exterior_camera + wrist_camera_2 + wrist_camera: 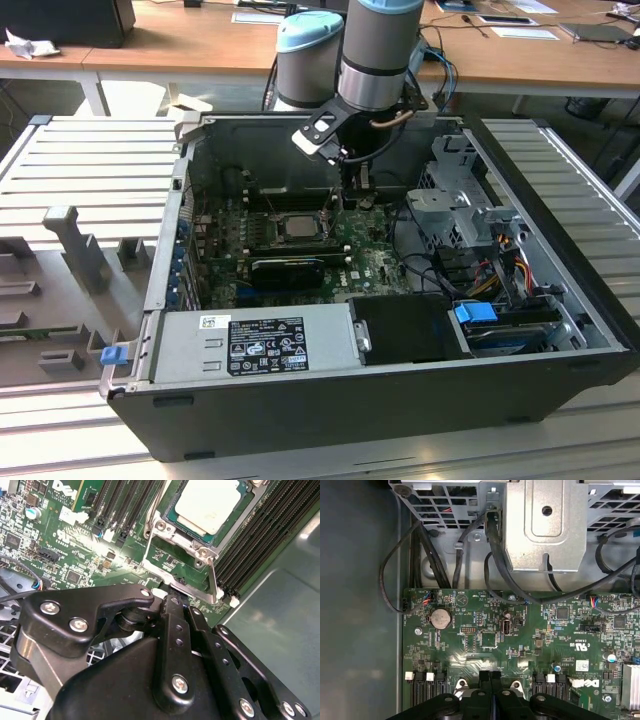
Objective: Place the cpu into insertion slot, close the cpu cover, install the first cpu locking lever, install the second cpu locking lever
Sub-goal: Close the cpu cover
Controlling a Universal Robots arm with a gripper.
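The gripper (490, 675) is closed: in the first wrist view its two black fingers (484, 678) press flat against each other with only a thin seam between them, and nothing can be made out between them. In the second wrist view the gripper (176, 602) tips sit low over the green motherboard (75, 555), right at the edge of the socket. Whether they touch the board or the cpu cover there cannot be told.

Just past the fingertips, the raised cpu cover's metal frame reaches from the socket's edge toward them, and a locking lever (146, 550) lines one side. A little further out is the socket's base (182, 540), a grey metal frame with screw heads at its corners, lying down around the chip. The cpu (210, 505) sits uncovered in the socket, a small flat square with a pale silver top and a green rim.

Dark memory slots (260, 535) flank the socket. On the far side of the gripper, the first wrist view shows a round coin cell (440, 618), black cables (492, 545) and a metal drive cage (542, 525).

In the exterior view the gripper (352, 195) reaches down into the open computer case (400, 400), with the cpu (298, 224) close beside it to the exterior view's left.
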